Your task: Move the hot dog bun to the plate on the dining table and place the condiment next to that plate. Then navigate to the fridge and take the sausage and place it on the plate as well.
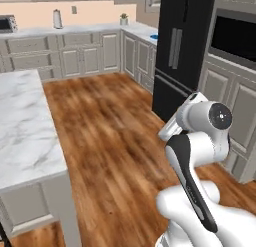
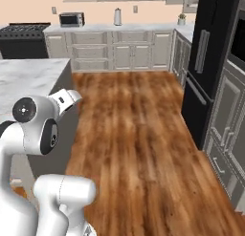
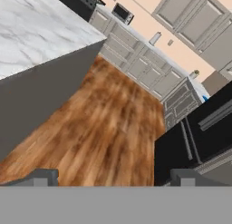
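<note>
The black fridge [image 1: 181, 51] stands shut ahead on the right, its grey handles [image 2: 203, 51] vertical. The marble dining table [image 1: 25, 126] runs along the left, and I see only a bare stretch of its top [image 2: 28, 75]. My gripper [image 3: 115, 178] is open, its fingertips [image 3: 45, 177] wide apart with nothing between them. It hovers over the wooden floor between the table's end [image 3: 41, 37] and the fridge [image 3: 195, 141]. The hot dog bun, condiment and sausage are out of view.
A built-in oven [image 1: 235, 38] sits right of the fridge. Grey cabinets [image 2: 119, 51] line the back wall, with a microwave [image 2: 72, 19], a stove [image 2: 24, 39] and a paper-towel roll [image 2: 117, 16]. A bright-blue plate [image 1: 154, 37] lies on the wall counter. Wooden floor [image 2: 139, 134] lies open between table and fridge.
</note>
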Controlling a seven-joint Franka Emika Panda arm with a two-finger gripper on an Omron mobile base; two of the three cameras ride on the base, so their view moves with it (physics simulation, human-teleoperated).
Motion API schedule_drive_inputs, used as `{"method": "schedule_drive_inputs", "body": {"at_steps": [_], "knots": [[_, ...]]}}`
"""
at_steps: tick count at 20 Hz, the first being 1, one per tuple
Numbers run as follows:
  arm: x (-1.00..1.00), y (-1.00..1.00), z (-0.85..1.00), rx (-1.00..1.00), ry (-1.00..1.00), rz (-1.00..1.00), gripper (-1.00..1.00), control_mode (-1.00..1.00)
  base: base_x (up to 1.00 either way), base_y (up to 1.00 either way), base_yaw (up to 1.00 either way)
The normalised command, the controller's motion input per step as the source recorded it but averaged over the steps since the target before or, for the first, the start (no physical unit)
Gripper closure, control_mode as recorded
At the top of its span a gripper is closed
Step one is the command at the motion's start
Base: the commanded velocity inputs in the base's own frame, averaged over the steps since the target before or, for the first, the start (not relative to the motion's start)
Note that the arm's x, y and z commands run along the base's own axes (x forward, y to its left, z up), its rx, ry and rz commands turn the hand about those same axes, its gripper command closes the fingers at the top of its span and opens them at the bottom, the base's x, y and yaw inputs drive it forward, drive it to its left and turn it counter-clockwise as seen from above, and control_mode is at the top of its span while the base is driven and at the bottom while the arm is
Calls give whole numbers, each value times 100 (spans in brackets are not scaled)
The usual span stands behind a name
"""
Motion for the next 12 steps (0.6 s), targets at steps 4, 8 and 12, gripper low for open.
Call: {"method": "schedule_drive_inputs", "body": {"at_steps": [4, 8, 12], "knots": [[0, 0, 0, 0, 0, 0, -100, 100, 100, -79, 6], [0, 0, 0, 0, 0, 0, -100, 100, 100, -53, 13], [0, 0, 0, 0, 0, 0, -100, 100, 100, -27, 15]]}}
